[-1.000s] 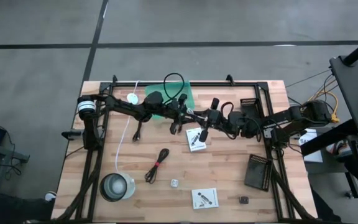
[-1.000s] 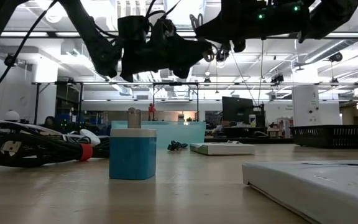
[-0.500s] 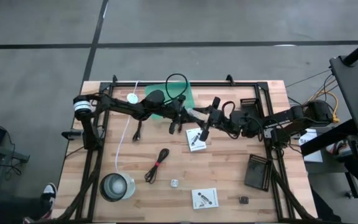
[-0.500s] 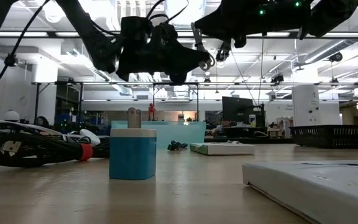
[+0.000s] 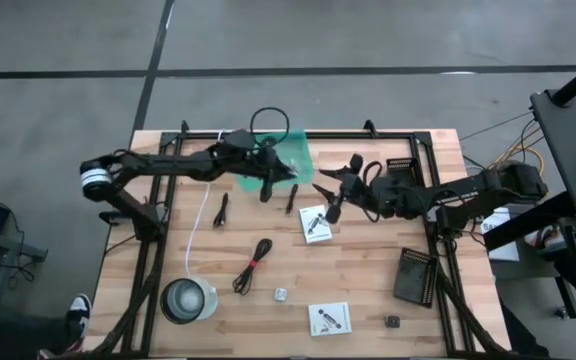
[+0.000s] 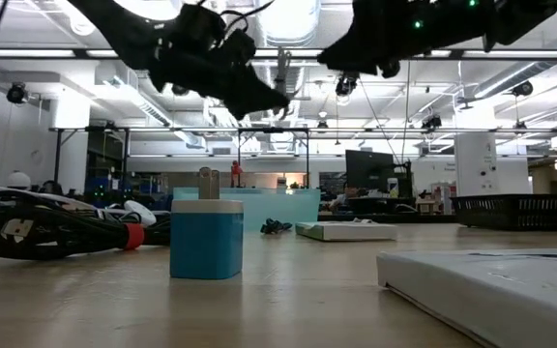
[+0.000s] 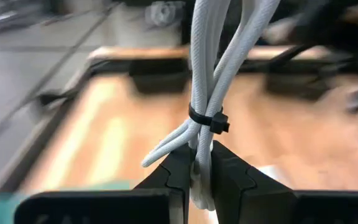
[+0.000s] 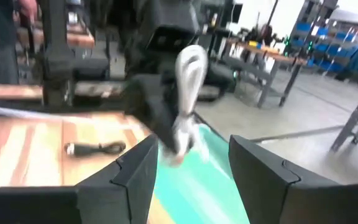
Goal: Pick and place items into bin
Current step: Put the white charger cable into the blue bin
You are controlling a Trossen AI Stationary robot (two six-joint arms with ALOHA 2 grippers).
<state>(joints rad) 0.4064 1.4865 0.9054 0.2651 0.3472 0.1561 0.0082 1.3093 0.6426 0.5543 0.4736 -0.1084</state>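
Note:
My left gripper (image 5: 284, 174) hangs over the teal-green bin (image 5: 294, 150) and is shut on a white cable bundle (image 7: 213, 62) tied with a black zip tie. The bundle also shows in the low view (image 6: 283, 70) and the right wrist view (image 8: 188, 68). My right gripper (image 5: 325, 187) is open just right of the bin, facing the left one, with nothing between its fingers (image 8: 132, 180). Two short black cables (image 5: 221, 208) (image 5: 291, 197), the black cable with the red tie (image 5: 253, 265), a small plug block (image 5: 280, 294) and two white cards (image 5: 315, 223) (image 5: 329, 319) lie on the table. My left gripper pinches the white cable bundle between its two fingers (image 7: 178, 171), at the end just below the zip tie (image 7: 197, 148). The rest of the bundle stands out beyond the fingertips. The bundle is lifted clear, above the bin.
A white-grey round container (image 5: 188, 300) stands near the table's near left corner. A white disc with its cord (image 5: 213, 158) lies left of the bin. Black perforated baskets (image 5: 415, 275) and a small black piece (image 5: 392, 321) sit on the right side. A black frame rims the table.
My left gripper, holding the white bundle, has drawn back from the right gripper toward the table's left and far edge, over the bin. It has tipped, so that the bundle now points upward. My right gripper has stayed nearly in place.

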